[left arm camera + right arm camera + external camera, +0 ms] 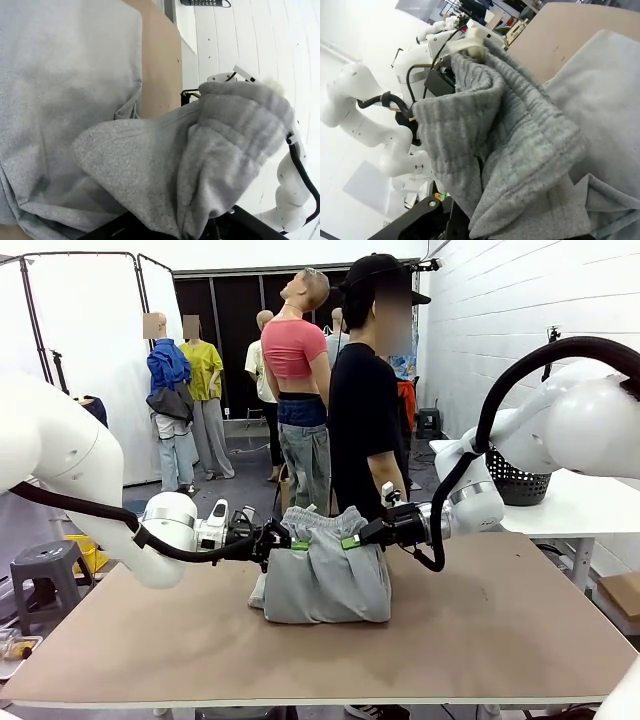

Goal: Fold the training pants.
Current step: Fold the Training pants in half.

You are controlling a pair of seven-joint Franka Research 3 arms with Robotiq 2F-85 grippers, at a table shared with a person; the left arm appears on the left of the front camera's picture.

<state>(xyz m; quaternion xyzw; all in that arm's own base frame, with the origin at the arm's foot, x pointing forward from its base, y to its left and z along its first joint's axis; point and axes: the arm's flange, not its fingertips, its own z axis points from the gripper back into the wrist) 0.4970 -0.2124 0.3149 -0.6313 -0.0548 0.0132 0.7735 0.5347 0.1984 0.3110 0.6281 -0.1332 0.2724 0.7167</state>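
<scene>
Brown desk under studio lighting, white wall at right, person standing at far edge behind the garment.

Left gripper: jaws clamped just below waistband of training pants, at its left end. Green pads visible against grey fabric. Left wrist view: gathered band bunched directly above the jaws, cloth draped over black gripper body.

Right gripper: jaws likewise clamped just below waistband, at its right end. Right wrist view: ribbed elastic band wrapped over the jaws, left arm seen beyond it.

Key relation: both pinch points level, close together, cloth just below waistband strung between them and held above the desk. Rest of pants hanging straight down from the jaws as a bulging, already doubled heap, lower edge resting on desk near centre. A pale bit of fabric sticking out at lower left of heap. Legs not traceable separately; likely tucked beneath or behind.

Long axis of waistband: left-right across desk, parallel to near edge. Long axis of garment as hung: vertical, jaws to desk.

Neither arm nearer; grip roughly symmetric about garment midline.

Judgement: next move probably a joint carry of the waistband forward or back and down, laying it over the heap. Requires both arms moving together at equal height; otherwise skewed fold. Risk: heap dragged along the desk instead of folding.
</scene>
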